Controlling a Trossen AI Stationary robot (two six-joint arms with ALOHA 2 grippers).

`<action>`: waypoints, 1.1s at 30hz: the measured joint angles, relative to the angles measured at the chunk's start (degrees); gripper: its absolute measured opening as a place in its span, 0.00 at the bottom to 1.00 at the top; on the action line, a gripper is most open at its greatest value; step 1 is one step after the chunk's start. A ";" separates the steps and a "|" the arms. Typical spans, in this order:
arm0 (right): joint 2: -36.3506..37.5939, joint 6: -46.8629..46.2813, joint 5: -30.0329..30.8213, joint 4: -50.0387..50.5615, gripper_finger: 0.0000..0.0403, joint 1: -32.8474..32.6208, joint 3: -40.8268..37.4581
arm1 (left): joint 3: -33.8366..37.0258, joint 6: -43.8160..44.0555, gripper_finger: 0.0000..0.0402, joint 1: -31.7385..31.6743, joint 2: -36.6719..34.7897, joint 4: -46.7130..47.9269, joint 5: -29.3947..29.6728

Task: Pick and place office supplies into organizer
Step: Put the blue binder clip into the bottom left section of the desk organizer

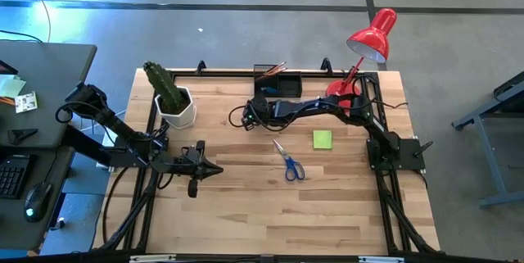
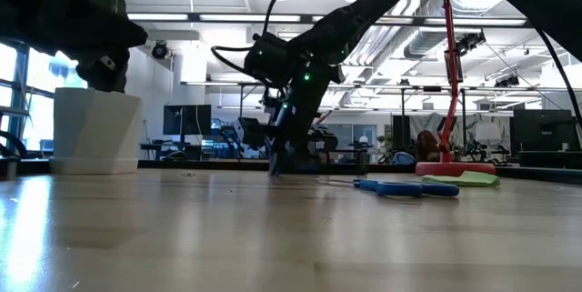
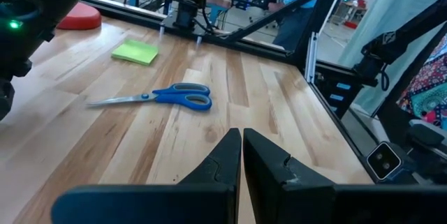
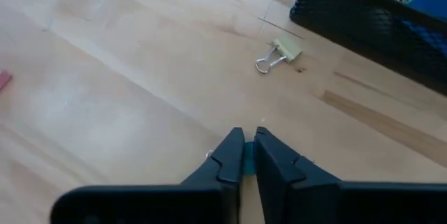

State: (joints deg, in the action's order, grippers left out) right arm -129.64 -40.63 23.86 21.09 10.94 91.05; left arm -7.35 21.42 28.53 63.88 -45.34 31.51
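Two claws | right claw [image 4: 244, 155] upper middle of tabletop [image 1: 246, 214], clamped on tiny blue block [image 4: 248, 160] | left claw [image 3: 242, 147] pinched together, lower left.

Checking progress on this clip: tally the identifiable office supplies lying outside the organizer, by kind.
blue-handled scissors: 1
green sticky-note pad: 1
binder clip: 1
small blue piece, pinched in the right gripper: 1
Total: 4

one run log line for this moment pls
right gripper shut on small blue piece beside organizer | left gripper shut, waiting | scissors, sticky pad on table
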 joint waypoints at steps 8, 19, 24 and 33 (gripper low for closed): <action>1.02 2.46 -0.66 0.87 0.01 -0.02 0.05 | 0.00 -0.03 0.02 -0.02 0.00 0.07 0.01; 4.95 6.66 2.50 1.57 0.00 0.47 0.02 | 0.00 -0.01 0.02 0.00 0.00 0.46 0.02; 7.48 9.62 5.76 1.38 0.00 3.52 0.02 | 0.00 0.01 0.02 -0.02 0.00 0.45 0.02; 8.21 12.52 4.64 0.59 0.01 9.97 0.04 | 0.00 0.01 0.02 0.00 0.00 0.46 0.02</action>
State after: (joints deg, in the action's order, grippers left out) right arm -121.43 -28.11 28.50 21.68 20.91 91.09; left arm -7.35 21.43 28.53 63.88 -44.88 31.53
